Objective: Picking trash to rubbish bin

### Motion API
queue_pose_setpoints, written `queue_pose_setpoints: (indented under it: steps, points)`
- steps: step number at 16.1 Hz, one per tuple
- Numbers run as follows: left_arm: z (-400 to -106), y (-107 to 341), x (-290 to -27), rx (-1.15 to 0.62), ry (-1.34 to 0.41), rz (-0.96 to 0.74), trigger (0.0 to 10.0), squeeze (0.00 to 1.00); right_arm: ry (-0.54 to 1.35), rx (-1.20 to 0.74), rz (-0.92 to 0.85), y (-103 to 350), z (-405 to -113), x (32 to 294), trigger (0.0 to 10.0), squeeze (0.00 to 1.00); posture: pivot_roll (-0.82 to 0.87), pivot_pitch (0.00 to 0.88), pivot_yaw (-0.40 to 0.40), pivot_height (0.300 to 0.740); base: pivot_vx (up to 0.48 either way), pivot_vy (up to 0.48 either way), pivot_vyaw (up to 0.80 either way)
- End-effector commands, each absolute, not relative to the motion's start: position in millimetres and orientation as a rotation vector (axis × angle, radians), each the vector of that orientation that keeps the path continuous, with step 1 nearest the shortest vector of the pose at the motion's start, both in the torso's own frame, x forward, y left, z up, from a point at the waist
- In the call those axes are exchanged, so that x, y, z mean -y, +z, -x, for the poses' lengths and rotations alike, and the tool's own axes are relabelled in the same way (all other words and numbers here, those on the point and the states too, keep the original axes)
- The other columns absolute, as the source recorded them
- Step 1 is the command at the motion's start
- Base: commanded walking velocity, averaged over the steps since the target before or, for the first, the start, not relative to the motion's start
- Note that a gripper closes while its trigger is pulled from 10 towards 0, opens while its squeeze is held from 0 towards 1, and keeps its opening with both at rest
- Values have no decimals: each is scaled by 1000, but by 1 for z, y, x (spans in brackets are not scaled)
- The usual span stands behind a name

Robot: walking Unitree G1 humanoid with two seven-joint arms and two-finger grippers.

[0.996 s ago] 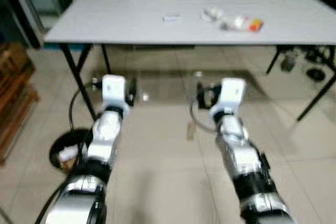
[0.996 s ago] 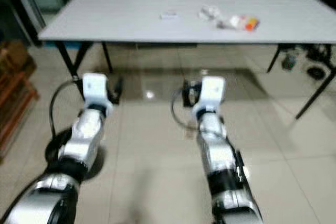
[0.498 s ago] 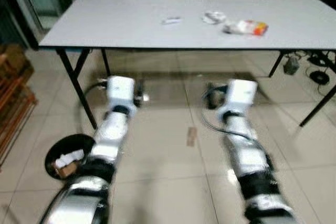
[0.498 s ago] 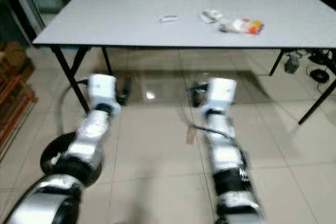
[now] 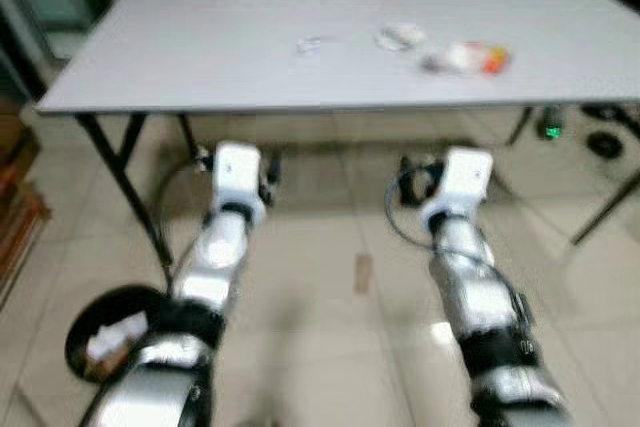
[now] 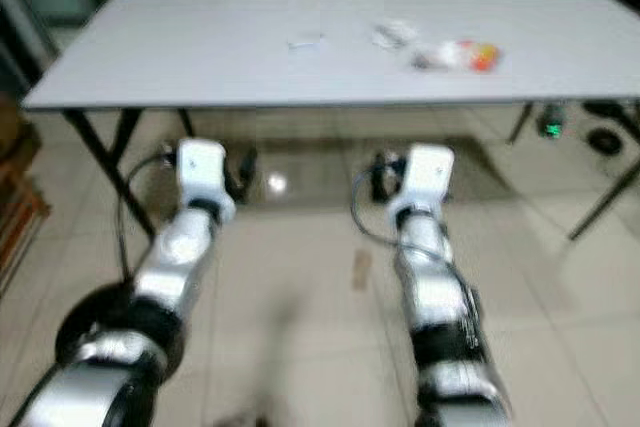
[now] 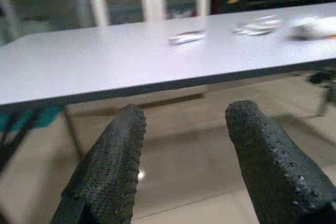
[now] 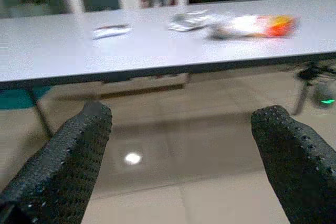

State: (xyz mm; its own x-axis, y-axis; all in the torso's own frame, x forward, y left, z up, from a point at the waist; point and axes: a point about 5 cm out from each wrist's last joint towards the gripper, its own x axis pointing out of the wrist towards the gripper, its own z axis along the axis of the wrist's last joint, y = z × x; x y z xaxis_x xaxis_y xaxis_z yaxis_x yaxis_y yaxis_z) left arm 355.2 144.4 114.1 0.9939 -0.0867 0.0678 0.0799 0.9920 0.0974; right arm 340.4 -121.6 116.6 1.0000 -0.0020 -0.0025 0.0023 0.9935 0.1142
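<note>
Walking closer, the robot is nearing the desk; both jaws are hanging apart, empty, probably approaching the wrappers.

The surface is a pale grey-white, carried on black legs. On it lie a small white wrapper, a crumpled silvery-white wrapper and a white packet with an orange and red end (blurred, so no print can be read). The floor is beige glossy tile with a brown scrap on it. A black rubbish bin holds white and brownish bits. Both arms are silver with white wrist blocks; the left end effector and the right end effector have black fingers with a dotted, pebbled texture. A cabinet behind is white.
</note>
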Motion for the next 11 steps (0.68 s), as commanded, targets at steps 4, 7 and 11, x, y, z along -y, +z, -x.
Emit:
queue_pose_setpoints:
  steps: [4, 7, 11]
  points:
    - [-356, 116, -139, 77, -96, -86, 10000, 0, -8, 2, -120, 119, -343, 125, 10000, 0, -10, 17, 1, 740, 480, 0, -533]
    - [-356, 116, -138, 76, -100, -86, 10000, 0, -4, 0, -109, 118, -342, 124, 10000, 0, -10, 5, 0, 740, 480, 0, 0]
    - [-356, 115, -137, 75, -105, -89, 10000, 0, 7, -19, -129, 116, -343, 121, 10000, 0, -11, 0, 4, 740, 480, 0, -400]
